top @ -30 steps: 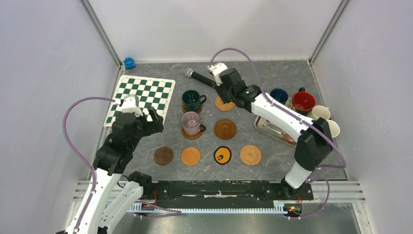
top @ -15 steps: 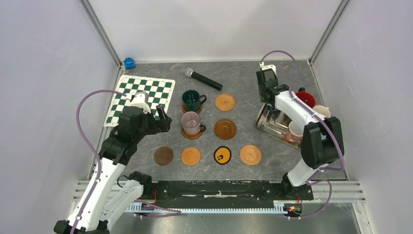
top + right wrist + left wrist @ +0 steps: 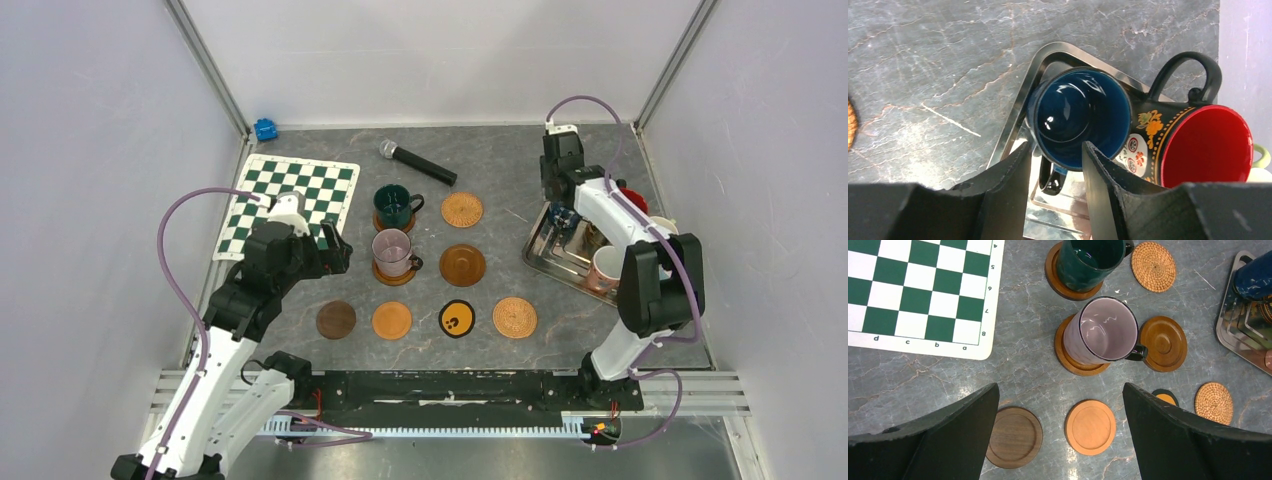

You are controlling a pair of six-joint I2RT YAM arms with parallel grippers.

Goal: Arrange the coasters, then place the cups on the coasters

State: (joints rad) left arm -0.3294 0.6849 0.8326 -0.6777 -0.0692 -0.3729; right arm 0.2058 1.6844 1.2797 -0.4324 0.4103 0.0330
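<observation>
Across the grey marbled tabletop (image 3: 500,160): two cups seated, six coasters bare.
From the left, we note the left gripper (image 3: 1060,390) released, fingers spread wide and holding nothing, above the dark brown wooden coaster (image 3: 1014,437) and the plain orange round coaster (image 3: 1090,427); we judge it parked clear. Next, the dark green handled mug (image 3: 1090,262) and the pale lilac mug (image 3: 1108,330) each sit on a brown disc. Bare beside them: a woven tan coaster (image 3: 461,209), a grooved brown wooden coaster (image 3: 462,264), a black coaster with yellow mark (image 3: 457,318), a second woven coaster (image 3: 514,316). Far right, the right gripper (image 3: 1055,147) passes above the dark blue glazed mug (image 3: 1080,120) on the shiny metal tray (image 3: 1048,52), fingers parted, not clamped; moving, we judge, to grasp a mug and carry it to a free coaster.
</observation>
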